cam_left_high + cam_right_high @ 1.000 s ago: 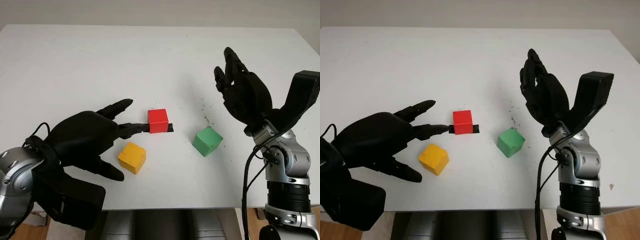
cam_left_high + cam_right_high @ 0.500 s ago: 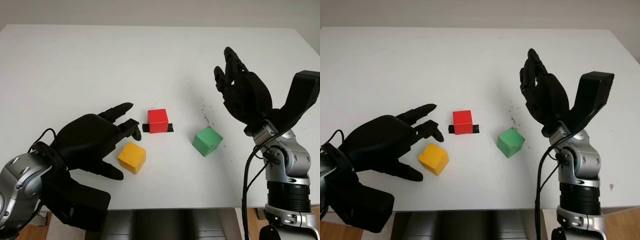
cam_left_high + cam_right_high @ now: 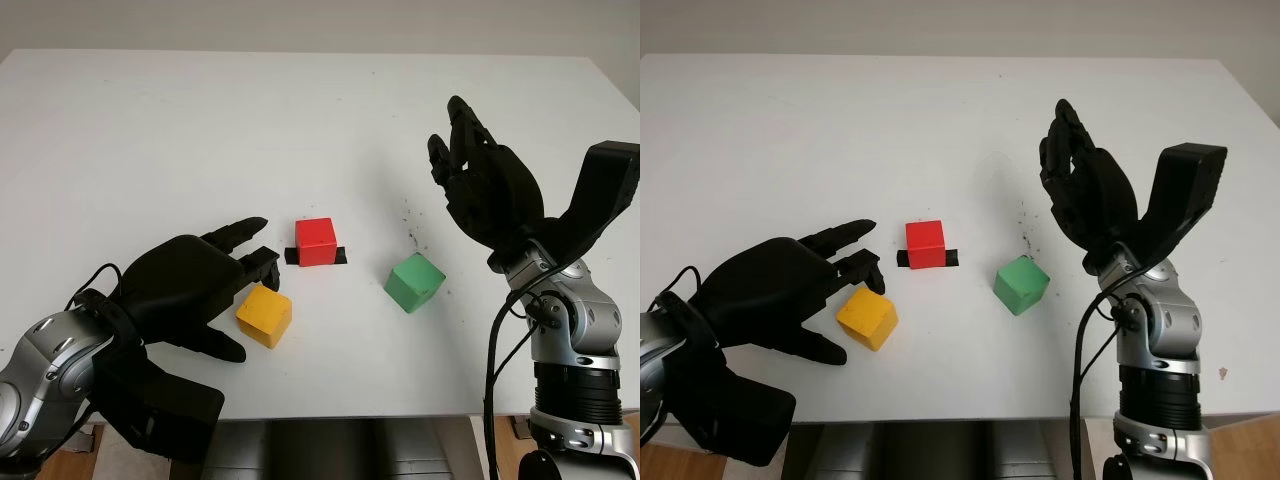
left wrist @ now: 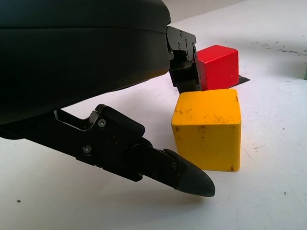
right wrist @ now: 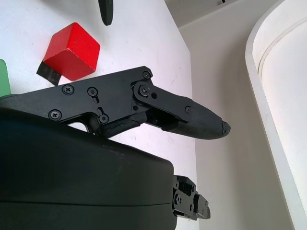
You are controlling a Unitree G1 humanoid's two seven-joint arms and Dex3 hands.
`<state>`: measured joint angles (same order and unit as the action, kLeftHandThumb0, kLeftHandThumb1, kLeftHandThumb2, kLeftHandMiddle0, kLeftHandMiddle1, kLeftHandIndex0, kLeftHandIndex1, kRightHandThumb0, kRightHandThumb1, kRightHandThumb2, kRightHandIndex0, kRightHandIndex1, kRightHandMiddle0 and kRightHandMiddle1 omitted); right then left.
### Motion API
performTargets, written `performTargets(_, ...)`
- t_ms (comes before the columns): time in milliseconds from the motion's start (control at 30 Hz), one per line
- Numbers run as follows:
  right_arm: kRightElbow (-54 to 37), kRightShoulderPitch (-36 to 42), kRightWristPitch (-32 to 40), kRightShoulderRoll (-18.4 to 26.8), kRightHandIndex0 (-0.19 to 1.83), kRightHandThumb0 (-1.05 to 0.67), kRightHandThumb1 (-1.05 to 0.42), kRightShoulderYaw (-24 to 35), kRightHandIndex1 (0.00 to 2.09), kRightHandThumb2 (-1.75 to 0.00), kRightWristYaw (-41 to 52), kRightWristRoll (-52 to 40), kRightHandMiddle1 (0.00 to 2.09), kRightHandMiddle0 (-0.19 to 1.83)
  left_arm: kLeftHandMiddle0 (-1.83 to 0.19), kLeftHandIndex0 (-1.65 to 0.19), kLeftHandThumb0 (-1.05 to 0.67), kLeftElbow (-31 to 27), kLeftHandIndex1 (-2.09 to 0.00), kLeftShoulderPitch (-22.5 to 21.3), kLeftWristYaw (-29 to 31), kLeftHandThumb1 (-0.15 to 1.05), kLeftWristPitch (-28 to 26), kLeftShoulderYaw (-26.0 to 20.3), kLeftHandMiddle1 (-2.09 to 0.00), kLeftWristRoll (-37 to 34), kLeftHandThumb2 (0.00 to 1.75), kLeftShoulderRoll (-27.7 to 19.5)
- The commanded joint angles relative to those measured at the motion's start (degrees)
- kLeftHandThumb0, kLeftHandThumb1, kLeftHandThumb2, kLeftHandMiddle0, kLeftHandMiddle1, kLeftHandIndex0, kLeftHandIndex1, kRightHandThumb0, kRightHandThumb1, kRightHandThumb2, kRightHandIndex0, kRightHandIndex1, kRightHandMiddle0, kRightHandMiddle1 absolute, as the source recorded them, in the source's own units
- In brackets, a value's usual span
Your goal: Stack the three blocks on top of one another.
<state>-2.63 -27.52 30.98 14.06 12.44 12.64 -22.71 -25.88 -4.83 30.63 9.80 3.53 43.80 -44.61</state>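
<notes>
Three blocks lie apart on the white table (image 3: pixel 150 130). The red block (image 3: pixel 316 241) sits on a small strip of black tape (image 3: pixel 341 256). In front of it and to the left is the yellow block (image 3: pixel 266 314), and the green block (image 3: pixel 414 281) is off to the right. My left hand (image 3: pixel 247 305) is open beside the yellow block on its left, fingertips (image 4: pixel 184 72) over the block's back edge and thumb (image 4: pixel 163 165) low by its near side, not gripping. My right hand (image 3: pixel 480 180) is open, raised above the table behind and right of the green block.
The table's front edge (image 3: pixel 400 412) runs close below the yellow and green blocks. Small dark specks (image 3: pixel 410 235) mark the surface behind the green block. The red block (image 5: pixel 72 51) also appears past my right hand's fingers (image 5: pixel 182 112).
My left hand has lowered and curled its fingers, its fingertips now by the yellow block. The right hand and all three blocks have stayed put.
</notes>
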Motion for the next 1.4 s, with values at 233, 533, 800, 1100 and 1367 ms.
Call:
performTargets(233, -1.37, -0.25, 0.32, 0.51, -0.19, -0.63, -1.05, 0.75, 0.0, -0.73, -0.05, -0.72, 0.0, -0.19, -0.08, 0.02, -0.49, 2.64, -1.41, 1.54, -4.98, 1.04, 2.42, 0.34, -0.06, -1.73, 0.07, 2.42)
performTargets(533, -1.1, -0.37, 0.0, 0.73, -0.19, -0.63, -1.05, 0.41, 0.0, -0.73, 0.03, -0.27, 0.0, -0.19, -0.12, 0.1, -0.38, 4.36, -1.82, 2.5, -9.04, 1.05, 3.63, -0.24, -0.06, -3.66, 0.13, 4.02)
performTargets(800, -0.73, -0.37, -0.28, 0.89, -0.19, -0.63, -1.05, 0.44, 0.0, -0.73, 0.5, -0.44, 0.0, -0.19, -0.12, 0.14, -0.37, 4.23, -1.95, 3.07, -9.58, 1.05, 3.56, -0.98, -0.06, -5.66, 0.11, 4.1)
performTargets(1100, -0.57, -0.53, -0.98, 1.07, -0.19, -0.63, -1.05, -0.53, 0.0, -0.75, 0.82, 0.42, 0.0, -0.19, -0.14, 0.17, -0.39, 2.32, -1.99, 1.54, -8.11, 1.05, 1.45, -4.49, -0.06, -9.83, 0.09, 4.1)
performTargets(1367, -0.18, -0.77, -0.97, 0.66, -0.19, -0.63, -1.05, -0.75, 0.0, -0.75, 0.62, 0.74, 0.0, -0.19, -0.17, 0.19, -0.4, -0.32, -1.94, -3.92, -2.35, 1.05, -9.52, -9.33, -0.06, -23.93, 0.17, 4.89)
